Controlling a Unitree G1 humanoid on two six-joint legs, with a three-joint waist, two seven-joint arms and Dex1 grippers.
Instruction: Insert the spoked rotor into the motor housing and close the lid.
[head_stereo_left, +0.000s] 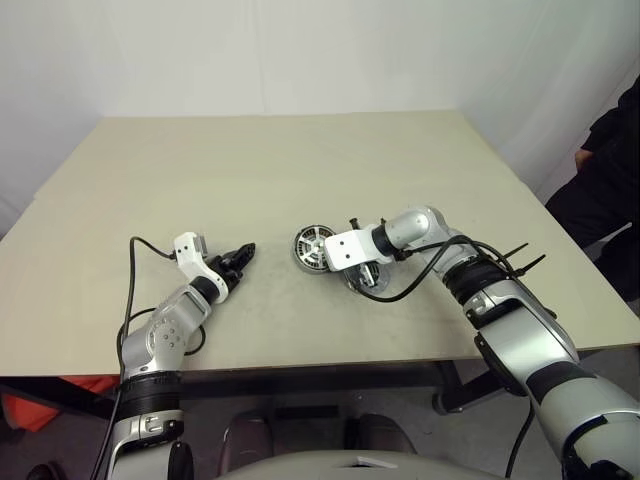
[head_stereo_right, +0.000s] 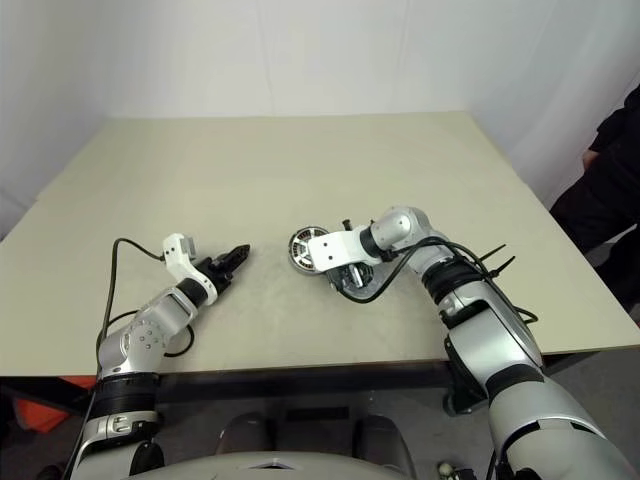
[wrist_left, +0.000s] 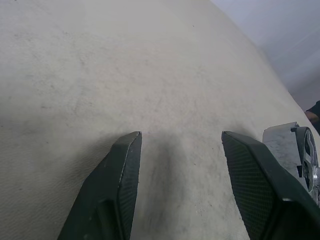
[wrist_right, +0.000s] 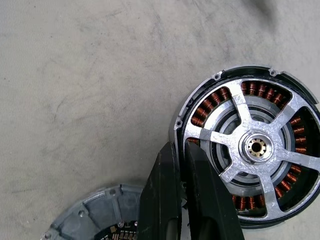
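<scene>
Right wrist view: right gripper (wrist_right: 181, 165) pinches motor housing (wrist_right: 186, 107) rim.

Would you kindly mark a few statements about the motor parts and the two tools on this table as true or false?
1. The spoked rotor sits inside the motor housing. True.
2. The lid covers the housing. False: it lies on the table beside it, ribbed face up.
3. The left tool stands open with nothing between its fingers. True.
4. The right tool is wide open. False: its fingers are shut, at the housing's rim.
5. The left tool holds the lid. False: it hovers over bare table.
</scene>
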